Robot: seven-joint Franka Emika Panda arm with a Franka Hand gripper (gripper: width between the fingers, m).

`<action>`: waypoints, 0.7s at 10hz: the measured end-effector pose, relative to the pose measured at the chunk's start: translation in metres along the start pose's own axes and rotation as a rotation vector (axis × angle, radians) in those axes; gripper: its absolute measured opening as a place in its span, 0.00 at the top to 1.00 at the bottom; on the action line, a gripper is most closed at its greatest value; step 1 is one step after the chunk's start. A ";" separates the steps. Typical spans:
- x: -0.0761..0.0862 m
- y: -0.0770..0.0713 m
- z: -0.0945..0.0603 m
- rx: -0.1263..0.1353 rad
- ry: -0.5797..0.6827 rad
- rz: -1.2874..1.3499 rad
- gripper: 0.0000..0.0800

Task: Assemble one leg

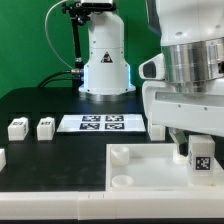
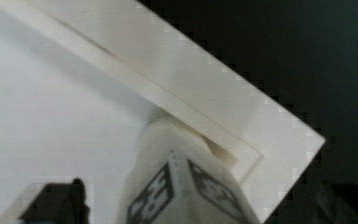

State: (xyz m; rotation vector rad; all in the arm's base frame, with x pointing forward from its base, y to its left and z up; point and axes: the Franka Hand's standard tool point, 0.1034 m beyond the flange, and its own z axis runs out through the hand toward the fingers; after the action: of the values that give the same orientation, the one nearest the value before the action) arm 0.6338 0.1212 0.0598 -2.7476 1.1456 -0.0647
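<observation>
My gripper (image 1: 200, 152) is at the exterior view's right, low over the large white tray-like piece (image 1: 140, 175), open at a leg (image 1: 201, 157), a small white block with a black-and-white tag. The leg stands at the tray piece's near right corner; whether it touches the piece I cannot tell. In the wrist view the leg (image 2: 185, 185) sits between my dark fingers (image 2: 51, 203), tags on two faces, over the tray piece's raised rim (image 2: 194, 80). Two more legs (image 1: 17, 127) (image 1: 45, 126) stand on the black table at the exterior view's left.
The marker board (image 1: 103, 123) lies behind the tray piece at the table's middle. The arm's white base (image 1: 106, 62) stands at the back. A round corner socket (image 1: 120, 154) shows on the tray piece's near left. Another white part (image 1: 2, 158) peeks in at the left edge.
</observation>
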 end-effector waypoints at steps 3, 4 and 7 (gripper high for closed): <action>0.001 -0.001 -0.002 -0.026 0.012 -0.421 0.19; 0.005 0.001 -0.003 -0.044 0.020 -0.595 0.19; 0.012 0.008 -0.002 -0.048 0.021 -0.675 0.33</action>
State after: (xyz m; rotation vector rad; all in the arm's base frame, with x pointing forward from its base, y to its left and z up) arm 0.6369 0.1068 0.0605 -3.0433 0.1785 -0.1466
